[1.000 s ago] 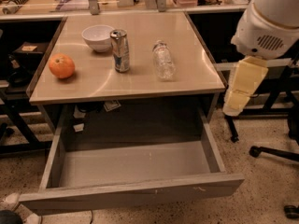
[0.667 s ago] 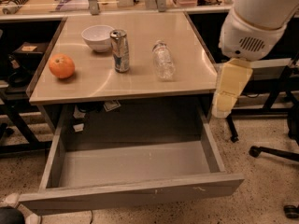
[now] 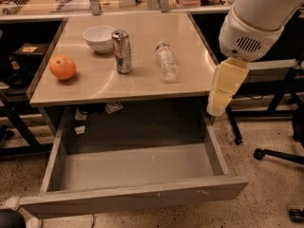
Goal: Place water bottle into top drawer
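Water bottle (image 3: 166,61) lies on its side on the table (image 3: 142,85), right of centre, cap twd the back edge, base twd the front. Nothing grips it. Gripper (image 3: 219,101) hangs off the table's right side, past the front-right corner, pointing down and a bit left; its cream body sits below the arm's big white housing (image 3: 251,30). Can't tell whether it's spread or closed, it reads as one pale block from this angle.

Bottle vs gripper: bottle is to the gripper's left and further back, up on the tabletop, while the tip is higher than the table surface, just beside the table edge. Clearly apart, no contact.

Top drawer (image 3: 133,194) is pulled out wide under the table, grey inside, nothing seen in it. Gripper tip is above its right rear corner area.

Also on the table: metal can (image 3: 122,51) upright just left of the bottle, white bowl (image 3: 99,36) behind-left of the can, orange (image 3: 62,67) nr the left edge.
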`<state>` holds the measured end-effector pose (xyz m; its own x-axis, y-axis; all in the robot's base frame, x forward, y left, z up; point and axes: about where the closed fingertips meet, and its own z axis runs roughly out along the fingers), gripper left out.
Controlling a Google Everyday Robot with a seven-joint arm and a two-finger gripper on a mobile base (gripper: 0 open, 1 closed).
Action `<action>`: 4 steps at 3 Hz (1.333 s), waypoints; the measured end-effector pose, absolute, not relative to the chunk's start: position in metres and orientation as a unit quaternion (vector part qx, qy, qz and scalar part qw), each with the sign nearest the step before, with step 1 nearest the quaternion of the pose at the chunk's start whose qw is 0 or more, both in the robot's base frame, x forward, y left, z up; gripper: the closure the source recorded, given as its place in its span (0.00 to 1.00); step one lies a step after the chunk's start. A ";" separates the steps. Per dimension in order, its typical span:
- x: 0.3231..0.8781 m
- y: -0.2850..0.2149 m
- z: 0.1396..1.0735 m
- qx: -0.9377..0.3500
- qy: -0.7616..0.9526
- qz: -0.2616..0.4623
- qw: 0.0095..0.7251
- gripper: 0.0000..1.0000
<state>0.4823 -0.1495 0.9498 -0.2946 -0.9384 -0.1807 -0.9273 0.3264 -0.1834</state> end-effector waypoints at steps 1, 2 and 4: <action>0.509 -0.137 0.950 -0.555 0.819 -0.010 0.144 0.00; 0.544 -0.139 0.964 -0.526 0.835 -0.010 0.159 0.00; 0.566 -0.122 0.961 -0.498 0.847 0.011 0.182 0.00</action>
<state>0.5658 -0.1219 0.9614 -0.4366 -0.8409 -0.3198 -0.8487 0.5029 -0.1638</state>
